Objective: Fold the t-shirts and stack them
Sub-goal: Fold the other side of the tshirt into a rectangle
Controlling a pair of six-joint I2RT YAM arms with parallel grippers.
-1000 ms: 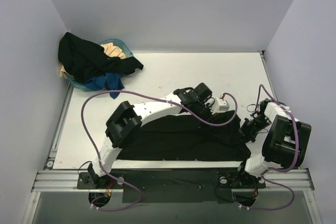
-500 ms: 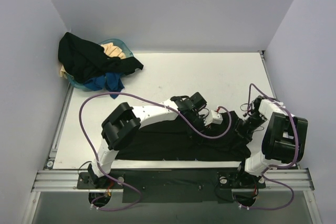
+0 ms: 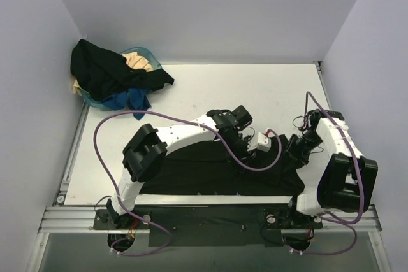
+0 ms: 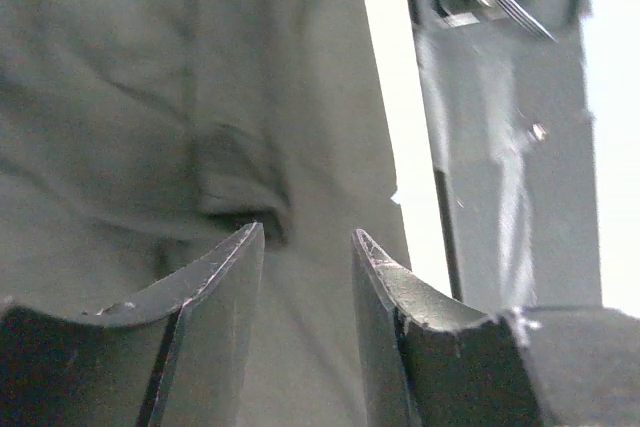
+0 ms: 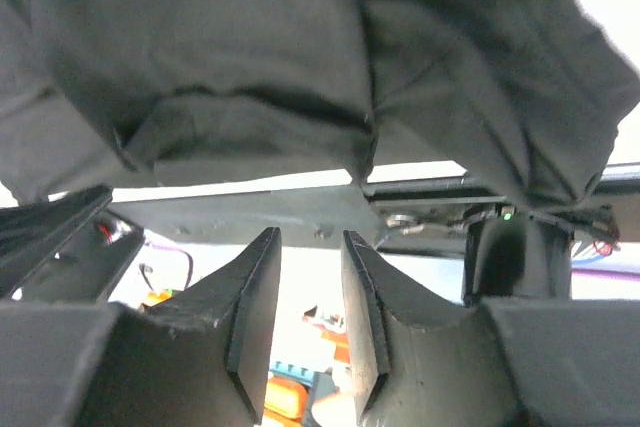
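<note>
A black t-shirt (image 3: pixel 204 170) lies spread along the table's near edge, its right end bunched. My left gripper (image 3: pixel 247 152) reaches across over the shirt's right part. In the left wrist view it (image 4: pixel 307 237) stands open just above the dark cloth (image 4: pixel 150 97), with nothing between the fingers. My right gripper (image 3: pixel 298 148) hovers at the shirt's right end. In the right wrist view it (image 5: pixel 310 239) is open and empty, and the shirt (image 5: pixel 250 47) shows as rumpled folds draped over the table edge. More t-shirts, black (image 3: pixel 102 68), cream (image 3: pixel 137 62) and blue (image 3: pixel 127 100), are heaped at the back left.
The heap sits in a teal basket (image 3: pixel 145 52) in the back left corner. White table (image 3: pixel 255 93) stretches behind the shirt, walled on three sides. A metal rail (image 4: pixel 500 147) runs along the near edge. Purple cables loop over both arms.
Both grippers went from shut to partly open. The right arm rose a little, and the left gripper shifted slightly over the shirt.
</note>
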